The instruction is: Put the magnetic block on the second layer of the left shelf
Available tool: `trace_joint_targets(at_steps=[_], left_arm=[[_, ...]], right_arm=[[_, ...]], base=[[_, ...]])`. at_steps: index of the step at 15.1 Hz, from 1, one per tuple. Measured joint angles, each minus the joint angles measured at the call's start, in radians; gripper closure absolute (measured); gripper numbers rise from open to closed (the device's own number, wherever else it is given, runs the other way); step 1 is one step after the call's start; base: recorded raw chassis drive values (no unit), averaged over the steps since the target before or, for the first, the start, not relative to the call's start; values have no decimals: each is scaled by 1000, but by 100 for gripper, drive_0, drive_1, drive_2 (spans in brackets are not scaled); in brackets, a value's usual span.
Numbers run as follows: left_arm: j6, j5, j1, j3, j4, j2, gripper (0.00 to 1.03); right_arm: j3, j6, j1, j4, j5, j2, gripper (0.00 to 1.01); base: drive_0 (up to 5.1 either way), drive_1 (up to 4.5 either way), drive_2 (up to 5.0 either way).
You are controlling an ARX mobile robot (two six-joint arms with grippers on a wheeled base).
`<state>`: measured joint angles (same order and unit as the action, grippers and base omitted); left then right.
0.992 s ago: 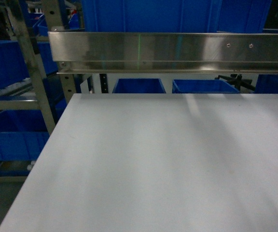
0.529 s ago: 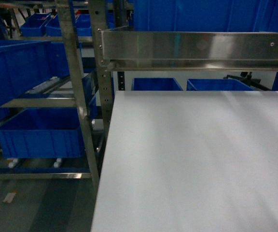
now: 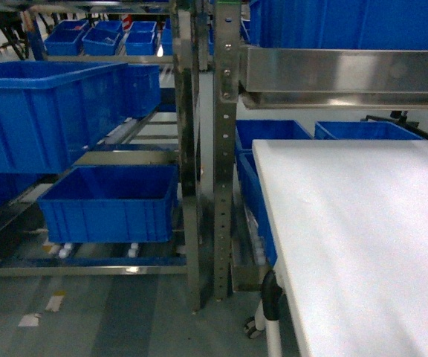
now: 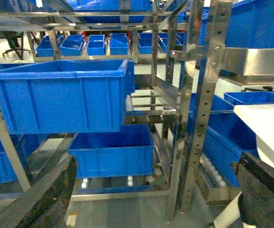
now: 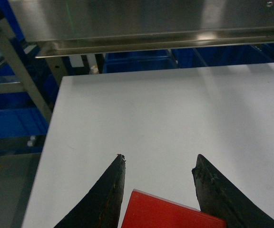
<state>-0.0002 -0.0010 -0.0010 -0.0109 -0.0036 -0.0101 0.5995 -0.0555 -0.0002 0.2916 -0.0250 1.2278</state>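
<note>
Glossy red magnetic block (image 5: 172,213) grasped in right pincer (image 5: 158,187); left pincer (image 4: 156,190) released. Risks clipping big blue crate's (image 3: 47,111) rim.

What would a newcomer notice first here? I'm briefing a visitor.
The red block stands out, sitting between the right pincer's black fingers at the bottom of the right wrist view, over the white table. Next, the big blue crate on the steel rack, left in the head view.
</note>
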Motion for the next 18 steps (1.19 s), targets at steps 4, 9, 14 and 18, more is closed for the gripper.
trace_joint_targets(at_steps=[4, 9, 14, 18], left_arm=[[0, 0, 0, 0, 0, 0, 5], [0, 1, 0, 0, 0, 0, 5], [0, 1, 0, 0, -1, 0, 5], [0, 1, 0, 0, 0, 0, 5]], right_arm=[[0, 0, 1, 1, 0, 0, 62], [0, 0, 1, 1, 2, 0, 62], [0, 0, 1, 1, 2, 0, 62], [0, 0, 1, 1, 2, 0, 62]], base=[[-499, 242, 242], [-498, 243, 243], [-495, 246, 246], [-500, 241, 241]])
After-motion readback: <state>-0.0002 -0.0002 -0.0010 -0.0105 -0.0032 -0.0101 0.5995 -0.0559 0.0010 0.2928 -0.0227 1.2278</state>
